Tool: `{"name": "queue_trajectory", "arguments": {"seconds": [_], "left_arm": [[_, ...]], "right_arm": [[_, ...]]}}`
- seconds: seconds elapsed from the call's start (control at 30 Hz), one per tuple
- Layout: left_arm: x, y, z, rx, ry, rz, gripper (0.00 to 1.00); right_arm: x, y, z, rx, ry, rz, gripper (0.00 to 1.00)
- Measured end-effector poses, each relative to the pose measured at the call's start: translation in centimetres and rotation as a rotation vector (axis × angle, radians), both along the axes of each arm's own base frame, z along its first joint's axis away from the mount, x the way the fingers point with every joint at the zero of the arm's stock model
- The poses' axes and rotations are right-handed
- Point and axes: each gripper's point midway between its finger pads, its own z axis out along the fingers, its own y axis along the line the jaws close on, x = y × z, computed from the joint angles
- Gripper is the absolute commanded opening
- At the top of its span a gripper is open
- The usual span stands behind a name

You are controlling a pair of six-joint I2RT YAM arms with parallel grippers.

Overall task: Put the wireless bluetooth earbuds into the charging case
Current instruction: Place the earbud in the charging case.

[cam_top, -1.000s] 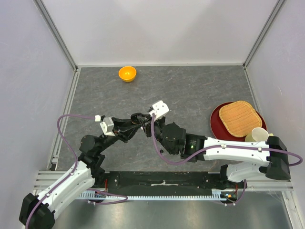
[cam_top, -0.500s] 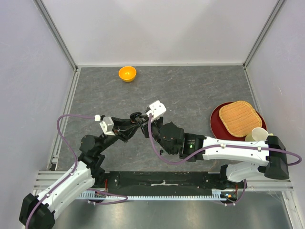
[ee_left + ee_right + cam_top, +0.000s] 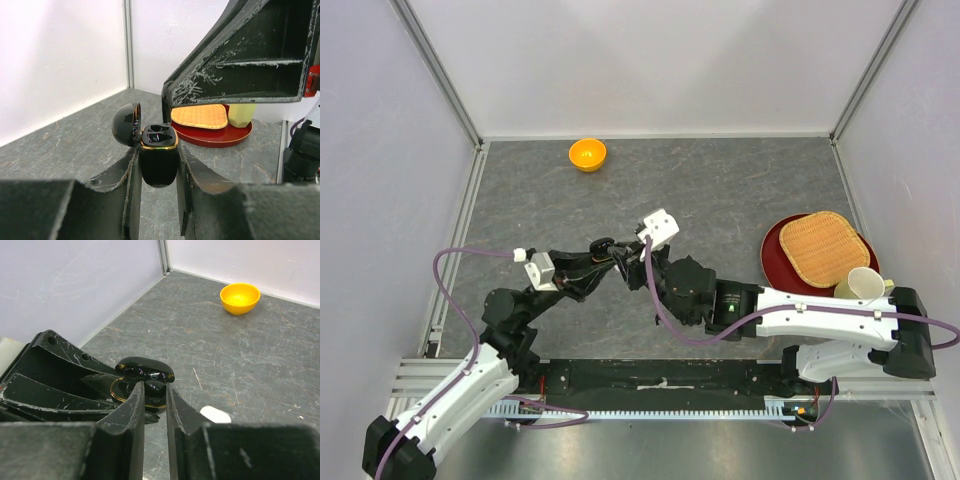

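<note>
both arms wear white shells on their long links, the left arm and the right arm alike, with black joints and bases. a purple cable loops along each. small white blocks sit at the wrists. the black fingers are scuffed with pale scratches.

An orange bowl stood upright near the far edge of the grey table, left of centre. A round red plate lay at the table's right edge. A woven straw-coloured mat rested on the plate and covered most of it. A pale yellow cup sat at the plate's near rim, just beside the mat. White walls enclosed the table on three sides.
</note>
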Motion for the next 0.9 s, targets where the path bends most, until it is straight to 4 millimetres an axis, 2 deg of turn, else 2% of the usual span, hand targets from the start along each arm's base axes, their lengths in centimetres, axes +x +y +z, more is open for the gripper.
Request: {"name": "queue_trajectory", "arguments": {"seconds": [0.2, 0.57, 0.9], "left_arm": [[-0.3, -0.1, 0.0, 0.011, -0.019, -0.011, 0.02], [-0.8, -0.4, -0.1, 0.028, -0.034, -0.043, 0.02], [-1.0, -0.5, -0.4, 0.04, -0.025, -0.058, 0.02]], "right_arm": [[-0.2, -0.7, 0.9, 0.011, -0.002, 0.011, 0.0], [-0.7, -0.2, 0.0, -0.028, 0.005, 0.06, 0.0], [-0.3, -0.1, -0.7, -0.083, -0.024, 0.05, 0.0]]}}
